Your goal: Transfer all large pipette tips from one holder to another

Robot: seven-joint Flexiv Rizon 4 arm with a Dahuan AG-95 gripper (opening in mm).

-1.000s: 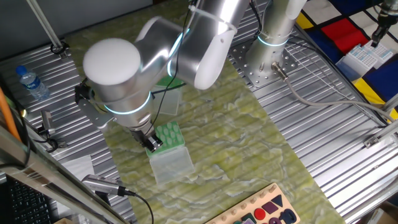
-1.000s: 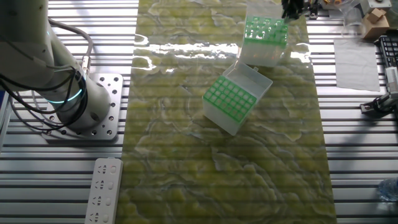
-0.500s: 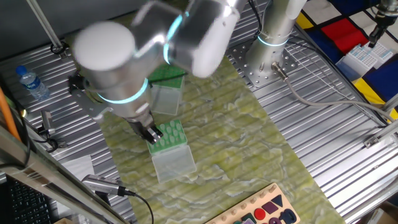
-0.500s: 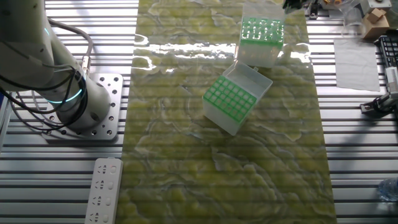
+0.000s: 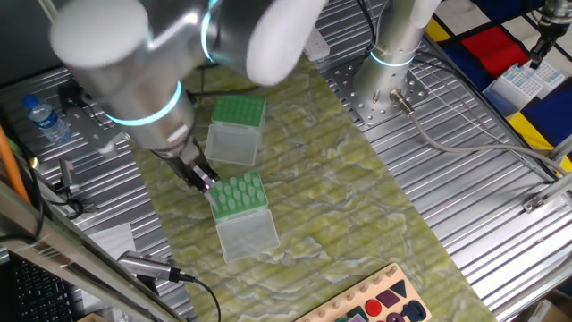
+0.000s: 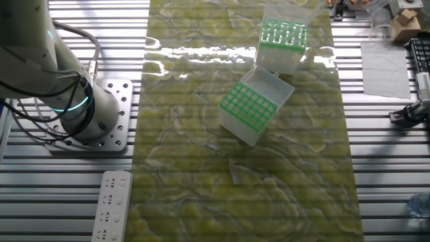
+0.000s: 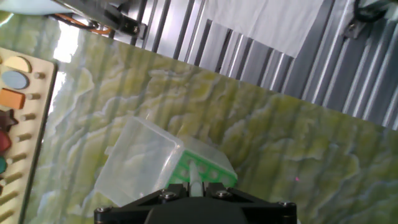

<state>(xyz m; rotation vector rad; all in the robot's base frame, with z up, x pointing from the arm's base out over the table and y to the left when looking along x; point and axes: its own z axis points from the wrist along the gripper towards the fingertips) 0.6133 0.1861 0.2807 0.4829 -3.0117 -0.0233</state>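
My gripper (image 5: 202, 179) hangs just left of the near green-topped holder (image 5: 238, 195), whose clear lid (image 5: 248, 235) lies open toward the front. In the hand view the jaws (image 7: 194, 190) are shut on a whitish pipette tip (image 7: 192, 176) that points down over that holder's green rack (image 7: 208, 172). The second holder (image 5: 236, 131) stands just behind. In the other fixed view the holder with tips (image 6: 284, 40) is at the top and the second holder (image 6: 250, 111) below it; only a dark edge of the gripper (image 6: 334, 4) shows there.
A wooden board with coloured shapes (image 5: 386, 300) lies at the front, and also shows in the hand view (image 7: 13, 93). A water bottle (image 5: 45, 120) stands at the left. A second arm's base (image 5: 391, 55) is behind. White paper (image 7: 267, 22) lies on the slatted table.
The arm has risen and swung left, off the top of the near holder to its left edge, with a tip between the jaws. In the other fixed view the gripper has almost left the frame.
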